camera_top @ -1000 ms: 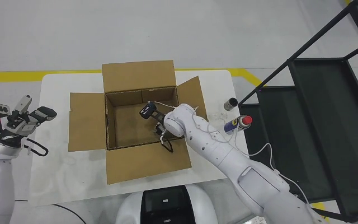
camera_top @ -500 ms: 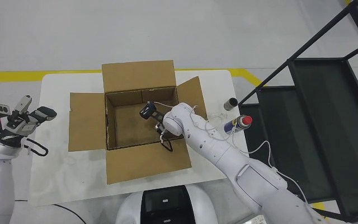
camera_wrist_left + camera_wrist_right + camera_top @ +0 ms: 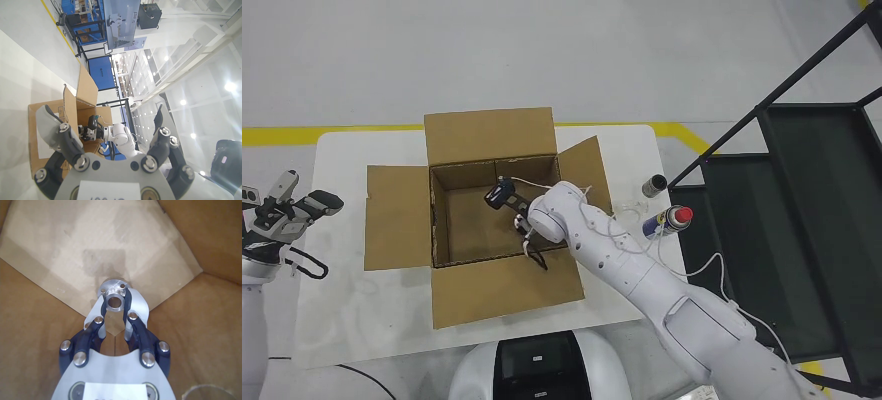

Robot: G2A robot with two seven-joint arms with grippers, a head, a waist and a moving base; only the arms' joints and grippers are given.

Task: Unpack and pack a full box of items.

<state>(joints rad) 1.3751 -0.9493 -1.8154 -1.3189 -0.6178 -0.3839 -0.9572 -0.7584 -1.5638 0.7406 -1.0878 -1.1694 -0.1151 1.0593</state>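
Observation:
An open cardboard box (image 3: 492, 135) with its flaps spread stands in the middle of the white table (image 3: 352, 310). My right arm goes down into it, and my right gripper (image 3: 498, 197) hangs inside near the right end of the near wall. In the right wrist view that gripper (image 3: 114, 306) is shut on a small silver metal flange (image 3: 113, 294) above the bare box floor (image 3: 75, 247). My left gripper (image 3: 302, 200) is off the table's left edge, away from the box. In its own view the left gripper (image 3: 102, 115) is open and holds nothing, with the box (image 3: 87, 85) and the right gripper (image 3: 84, 135) beyond it.
A red-capped spray can (image 3: 670, 220) and a small dark can (image 3: 654, 185) stand on the table right of the box. A black metal rack (image 3: 802, 200) rises past the table's right edge. A round rim (image 3: 206, 393) shows low in the box in the right wrist view.
My right gripper has shifted slightly toward the far left inside the box and has just closed on the flange. The left arm has not moved.

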